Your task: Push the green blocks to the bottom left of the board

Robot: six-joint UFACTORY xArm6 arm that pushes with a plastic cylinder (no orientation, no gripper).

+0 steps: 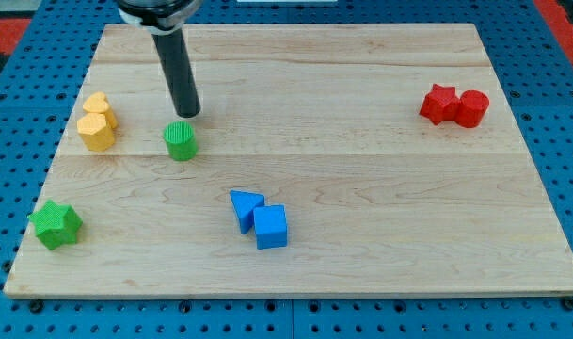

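Hovering just above-right of the small green cylinder block (181, 141) at the frame's upper left, my tip (188, 113) holds nothing; next, push it down-left toward the green star block (56, 224), already lower left.

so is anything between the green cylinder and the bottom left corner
Nothing visible blocks it. My tip sits just above the green cylinder. The green star already lies near that corner, and the yellow blocks sit off to the view's left, clear of the path.
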